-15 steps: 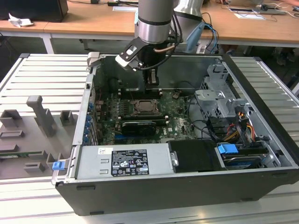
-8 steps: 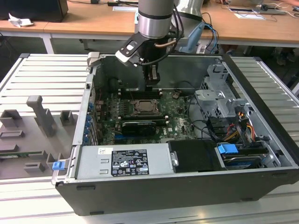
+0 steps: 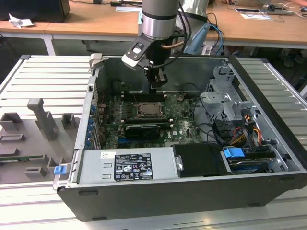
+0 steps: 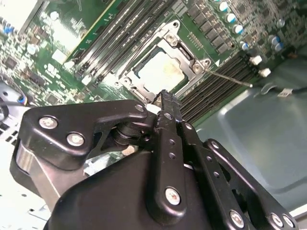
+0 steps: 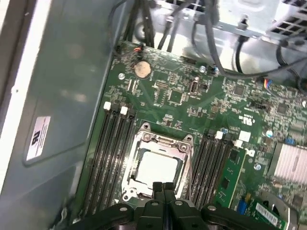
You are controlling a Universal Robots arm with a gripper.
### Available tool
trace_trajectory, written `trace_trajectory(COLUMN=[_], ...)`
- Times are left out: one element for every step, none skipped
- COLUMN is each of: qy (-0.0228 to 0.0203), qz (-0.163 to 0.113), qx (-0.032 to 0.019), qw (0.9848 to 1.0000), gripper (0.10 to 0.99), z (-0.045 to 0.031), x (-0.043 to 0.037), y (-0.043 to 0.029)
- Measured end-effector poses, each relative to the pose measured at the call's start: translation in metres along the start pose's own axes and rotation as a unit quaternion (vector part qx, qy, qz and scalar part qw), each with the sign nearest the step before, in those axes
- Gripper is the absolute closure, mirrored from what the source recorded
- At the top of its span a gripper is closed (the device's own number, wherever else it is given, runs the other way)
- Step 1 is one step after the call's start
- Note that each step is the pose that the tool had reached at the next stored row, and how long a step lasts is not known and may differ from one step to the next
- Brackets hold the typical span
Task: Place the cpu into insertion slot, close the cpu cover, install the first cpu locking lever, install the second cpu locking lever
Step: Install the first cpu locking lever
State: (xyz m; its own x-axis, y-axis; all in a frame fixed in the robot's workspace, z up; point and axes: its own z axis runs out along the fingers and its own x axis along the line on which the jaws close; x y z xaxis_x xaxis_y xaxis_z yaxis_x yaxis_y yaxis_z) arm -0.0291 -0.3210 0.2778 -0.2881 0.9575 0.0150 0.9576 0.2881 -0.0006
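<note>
- Cpu [image 5: 156,167] and everything around it lie inside the open computer case [image 3: 144,203], which fills the middle of the exterior view and rests on a slatted metal surface [image 3: 43,72].
- Green motherboard [image 5: 182,100] covers the case floor. A drive cage [image 3: 225,103] and cables [image 3: 216,129] crowd the exterior view's right, and the case's bare wall runs along the upper edge.
- Gripper [image 3: 157,85] hangs in the upper middle of the exterior view. It is closed tight with nothing in its grasp, and its tip points down at the board.
- Insertion slot [image 3: 150,110] lies just below the gripper in that frame, at the centre. In both wrist views the gripper's tip overlaps the slot's edge, but I cannot tell whether it touches.
- Memory slots [image 5: 112,158] flank the insertion slot on both sides, so room there looks tight.
- Cpu cover [image 5: 160,143] lies flat and frames the cpu, which sits seated with its pale face up.
- One thin locking lever [image 4: 230,79] juts out from the slot's corner and appears unlatched.
</note>
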Motion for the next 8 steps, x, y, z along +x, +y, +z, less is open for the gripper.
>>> trace_trajectory(qy=[-0.0002,-0.0004,-0.0004,-0.0004,-0.0004,-0.0004,-0.0004,-0.0004], qz=[-0.014,-0.028,-0.042,-0.052,-0.059,-0.064,-0.068,-0.075], qx=[0.0003,0.0008,0.0010,0.0011,0.0012,0.0013,0.0014,0.0014], qw=[0.9999,0.9996,0.9991,0.9987,0.9982,0.9980,0.9977,0.9972], gripper=[0.980,0.980,0.980,0.980,0.980,0.980,0.980,0.980], z=[0.0000,0.0005,0.0006,0.0007,0.0006,0.0007,0.0007,0.0007], x=[0.0000,0.0000,0.0000,0.0000,0.0000,0.0000,0.0000,0.0000], y=[0.0000,0.0000,0.0000,0.0000,0.0000,0.0000,0.0000,0.0000])
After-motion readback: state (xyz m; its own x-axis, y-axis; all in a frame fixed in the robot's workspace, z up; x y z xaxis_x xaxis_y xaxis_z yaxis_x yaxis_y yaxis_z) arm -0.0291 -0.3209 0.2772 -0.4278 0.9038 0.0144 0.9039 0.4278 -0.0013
